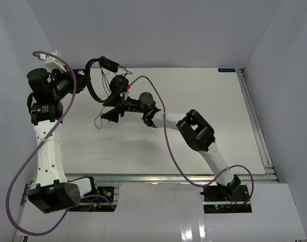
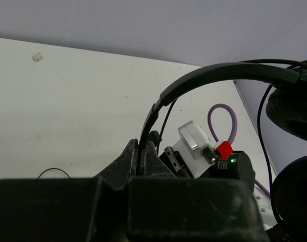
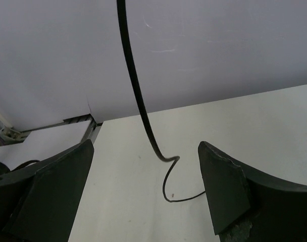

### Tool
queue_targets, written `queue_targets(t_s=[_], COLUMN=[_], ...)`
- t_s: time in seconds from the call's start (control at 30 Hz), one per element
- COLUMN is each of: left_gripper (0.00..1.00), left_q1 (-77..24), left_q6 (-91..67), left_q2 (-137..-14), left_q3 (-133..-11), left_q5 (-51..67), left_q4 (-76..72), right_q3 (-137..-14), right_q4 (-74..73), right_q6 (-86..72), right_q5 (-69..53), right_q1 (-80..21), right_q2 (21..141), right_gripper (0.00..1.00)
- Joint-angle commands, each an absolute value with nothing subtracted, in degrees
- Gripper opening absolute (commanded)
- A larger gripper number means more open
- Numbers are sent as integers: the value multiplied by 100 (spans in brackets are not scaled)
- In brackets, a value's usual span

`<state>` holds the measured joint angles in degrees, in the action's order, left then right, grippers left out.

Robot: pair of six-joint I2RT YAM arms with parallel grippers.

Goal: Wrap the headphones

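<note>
The black headphones (image 1: 111, 75) hang in the air above the table's far left. My left gripper (image 1: 85, 80) is shut on their thin headband (image 2: 219, 73); in the left wrist view the band runs straight into the closed fingertips (image 2: 142, 154). Two round ear cups (image 2: 294, 108) hang at the right of that view. The thin black cord (image 1: 99, 120) dangles down to the table. My right gripper (image 1: 112, 109) is open just below the cups. In the right wrist view the cord (image 3: 141, 108) hangs between the spread fingers (image 3: 221, 189), touching neither, and its end curls on the table.
The white table (image 1: 204, 111) has a metal rail along its right edge (image 1: 254, 121). Purple arm cables (image 1: 163, 136) loop over both arms. White walls enclose the back and sides. The right arm's wrist with a red part (image 2: 224, 149) sits close behind my left fingers.
</note>
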<state>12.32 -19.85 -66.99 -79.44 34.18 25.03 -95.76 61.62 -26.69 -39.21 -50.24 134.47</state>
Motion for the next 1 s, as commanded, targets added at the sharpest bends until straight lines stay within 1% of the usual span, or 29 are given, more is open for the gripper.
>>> queue_targets(t_s=[0.0, 0.1, 0.17, 0.23, 0.27, 0.33, 0.37, 0.4, 0.43, 0.47, 0.6, 0.7, 0.77, 0.87, 0.97], left_gripper=[0, 0, 0, 0, 0, 0, 0, 0, 0, 0, 0, 0, 0, 0, 0], left_q1=[1266, 1266, 1273, 1273, 1267, 1274, 1274, 1267, 1271, 1274, 1272, 1267, 1274, 1272, 1266], left_q6=[-2348, -2464, -2520, -2540, -2540, -2537, -2524, -2522, -2511, -2494, -2391, -2320, -2254, -2180, -2079], left_q2=[-6496, -6513, -6520, -6530, -6531, -6539, -6539, -6531, -6530, -6533, -6587, -6621, -6643, -6669, -6667], left_q3=[-7892, -7866, -7865, -7868, -7879, -7931, -7983, -8005, -8018, -8024, -8082, -8210, -8283, -8323, -8282], left_q5=[3762, 3807, 3838, 3823, 3818, 3763, 3730, 3703, 3666, 3631, 3487, 3369, 3209, 3076, 2958], left_q4=[2169, 2082, 2058, 2050, 2060, 2099, 2132, 2136, 2141, 2142, 2175, 2208, 2223, 2215, 2220], right_q3=[-10284, -10444, -10659, -10809, -10847, -10839, -10735, -10723, -10537, -10337, -9502, -8861, -8331, -7467, -7048], right_q4=[6162, 6187, 6187, 6187, 6191, 6233, 6279, 6284, 6324, 6414, 6881, 6946, 6902, 6333, 5255], right_q6=[-3203, -3324, -3349, -3283, -3263, -3280, -3286, -3287, -3377, -3456, -3654, -3649, -3482, -2910, -1984], right_q5=[-3322, -3269, -3261, -3320, -3363, -3518, -3571, -3577, -3656, -3728, -4021, -4275, -4486, -4678, -4733], right_q1=[-5213, -5284, -5348, -5492, -5530, -5538, -5506, -5502, -5423, -5351, -5155, -5078, -5063, -5063, -5063], right_q2=[13713, 13874, 13962, 14036, 14038, 14047, 14022, 13988, 13927, 13853, 13366, 12911, 12539, 11875, 11178], right_gripper=[90, 90, 93, 90, 83, 66, 55, 46, 31, 22, 14, 9, 8, 8, 9])
